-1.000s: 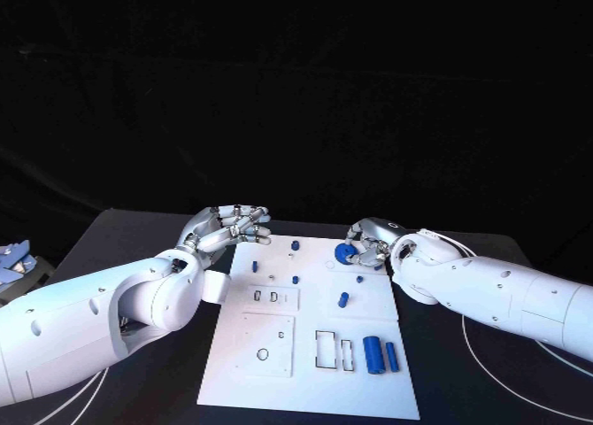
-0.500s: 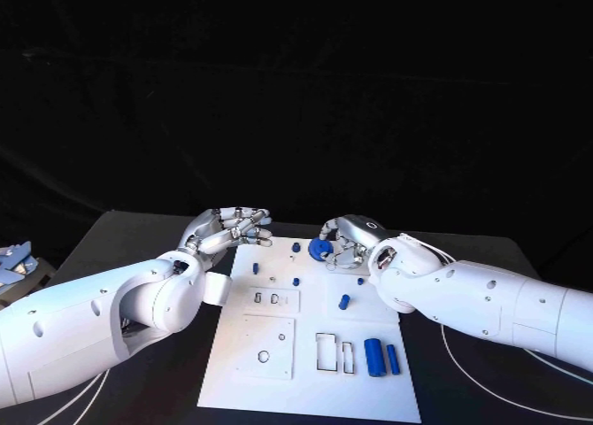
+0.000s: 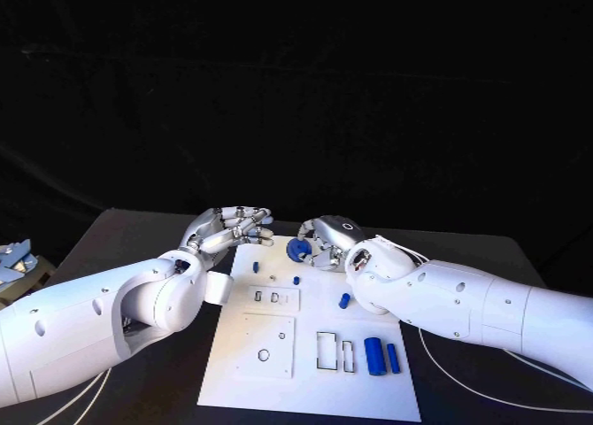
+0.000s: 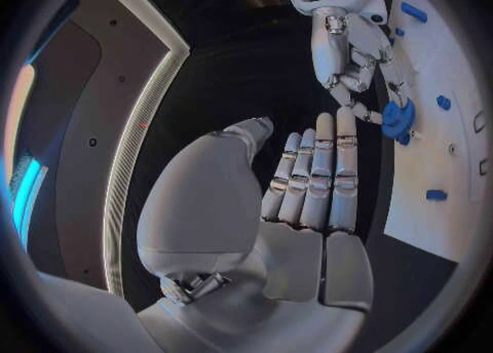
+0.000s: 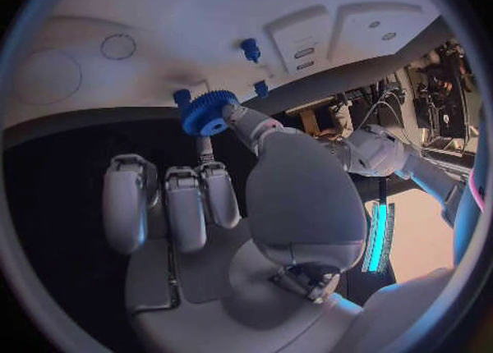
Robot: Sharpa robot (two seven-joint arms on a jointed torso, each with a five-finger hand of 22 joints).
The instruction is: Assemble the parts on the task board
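I have the right hand (image 3: 325, 241) pinching the blue gear (image 3: 298, 251) just over the far edge of the task board (image 3: 310, 390), upper middle of the frame, presumably to seat it on a peg there. It is a small toothed disc (bored through the centre). My left hand (image 3: 230, 228) hovers alongside, fingers loosely curled, empty.

Lies in the middle of the black table (image 3: 143, 232): flat white task board (image 3: 316, 381). Stand side by side near its front right corner: two blue cylinders (image 3: 381, 355). Hangs over its far edge, between the left hand (image 3: 230, 227) and right hand (image 3: 325, 242): small blue toothed gear (image 3: 299, 251), gripped by the right.
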